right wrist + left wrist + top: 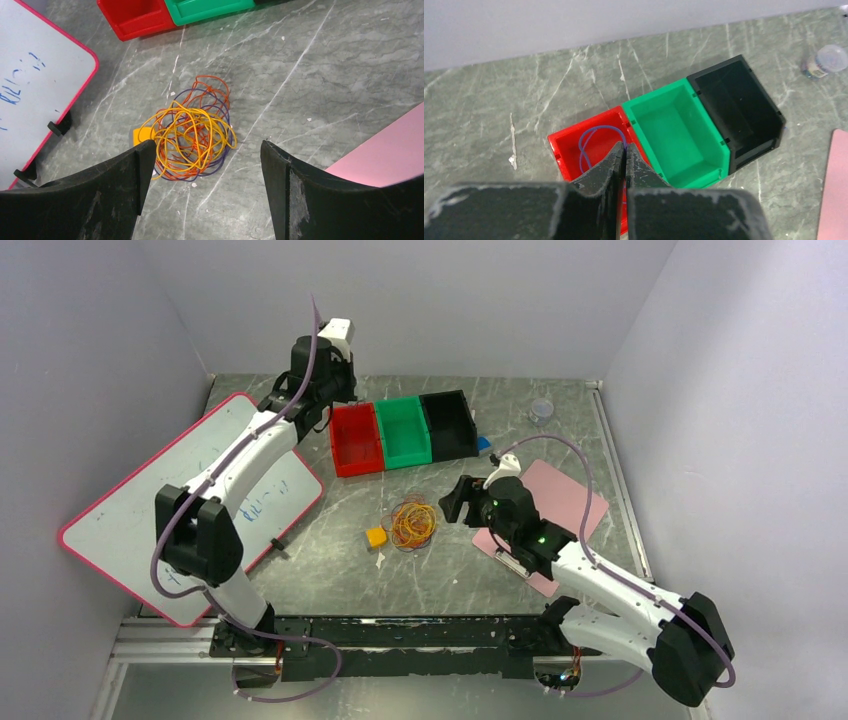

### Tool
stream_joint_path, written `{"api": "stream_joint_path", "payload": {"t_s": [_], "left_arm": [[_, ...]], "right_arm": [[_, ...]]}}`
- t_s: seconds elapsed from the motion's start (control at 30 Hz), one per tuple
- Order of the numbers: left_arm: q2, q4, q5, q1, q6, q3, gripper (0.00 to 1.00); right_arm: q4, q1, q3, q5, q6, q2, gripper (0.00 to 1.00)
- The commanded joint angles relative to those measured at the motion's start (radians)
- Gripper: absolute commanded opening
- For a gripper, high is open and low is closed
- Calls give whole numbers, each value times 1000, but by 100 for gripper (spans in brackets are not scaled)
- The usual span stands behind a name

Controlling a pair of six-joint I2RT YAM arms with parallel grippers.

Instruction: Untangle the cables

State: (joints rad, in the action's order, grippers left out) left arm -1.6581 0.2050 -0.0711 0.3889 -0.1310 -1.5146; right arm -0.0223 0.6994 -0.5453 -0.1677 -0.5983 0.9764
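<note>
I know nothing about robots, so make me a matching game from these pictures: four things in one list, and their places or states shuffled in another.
Things:
1. red plastic bin
2. tangle of thin orange, yellow and purple cables
3. left gripper
4. right gripper

Places or states:
A. open, facing the tangle
B. shut, over the red bin
C. holds a thin purple loop
D. lies beside a small yellow block

Pairs: 1-C, 2-D, 3-B, 4-A

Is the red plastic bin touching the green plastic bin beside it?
Touching. The left wrist view shows the red plastic bin and green plastic bin wall against wall, no table visible between them.
</note>
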Motion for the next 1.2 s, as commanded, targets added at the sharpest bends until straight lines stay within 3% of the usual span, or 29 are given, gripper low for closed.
{"api": "stream_joint_path", "payload": {"t_s": [0.0, 0.3, 0.7, 1.17], "left_arm": [[-49, -30, -24, -27, -44, 18, 7], [-132, -6, 56, -43, -65, 30, 7], [-273, 66, 35, -46, -98, 10, 7], [-171, 63, 26, -47, -101, 23, 55]], "right_arm": [[31, -1, 9, 9, -3, 12, 80], [36, -1, 12, 20, -5, 24, 80], [34, -1, 8, 26, 2, 33, 80], [36, -2, 5, 25, 3, 42, 80]]}}
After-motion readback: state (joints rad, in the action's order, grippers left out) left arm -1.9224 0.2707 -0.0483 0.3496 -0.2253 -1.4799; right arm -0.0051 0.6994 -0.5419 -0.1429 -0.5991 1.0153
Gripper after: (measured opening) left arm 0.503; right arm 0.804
